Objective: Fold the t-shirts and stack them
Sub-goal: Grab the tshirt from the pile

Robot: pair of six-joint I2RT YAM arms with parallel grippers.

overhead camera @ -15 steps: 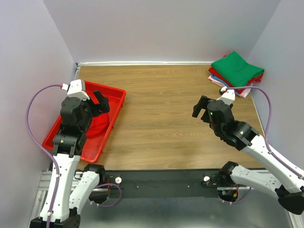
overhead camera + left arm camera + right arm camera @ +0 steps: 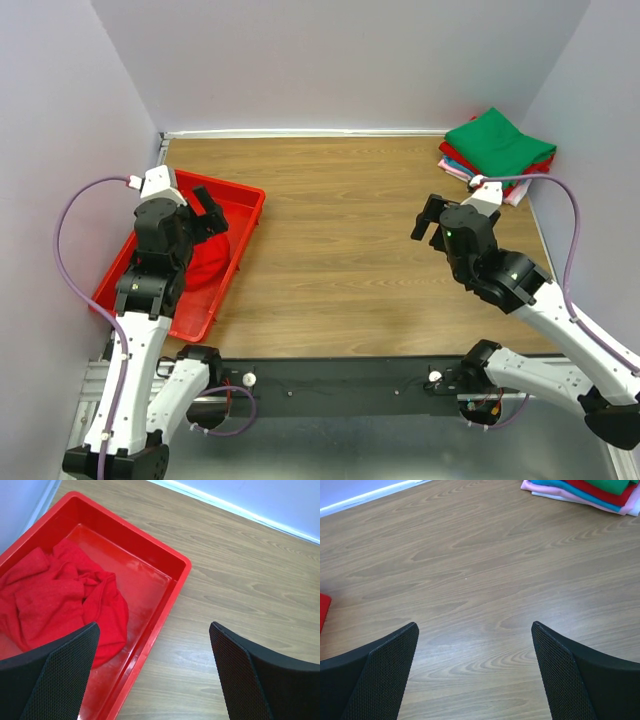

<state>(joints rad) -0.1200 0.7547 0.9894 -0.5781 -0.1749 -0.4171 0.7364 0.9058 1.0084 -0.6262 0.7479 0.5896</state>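
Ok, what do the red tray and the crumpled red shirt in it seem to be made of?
The red tray looks like glossy moulded plastic: shiny highlights, crisp rim. The crumpled red shirt looks like soft matte cloth, probably knit: loose folds, no shine.

Worktop (image 2: 340,250), wood-grain: 1.
Robot arms: 2.
Claws: 2, one per arm, namely the left claw (image 2: 212,215) and the right claw (image 2: 431,220).
Red plastic tray (image 2: 145,580): 1.
Crumpled red t-shirt (image 2: 55,600), loose in the tray: 1.
Stack of folded t-shirts (image 2: 500,142): 1, with 5 colour layers visible (green, red, blue, pink, white).
T-shirts counted in all: 6.
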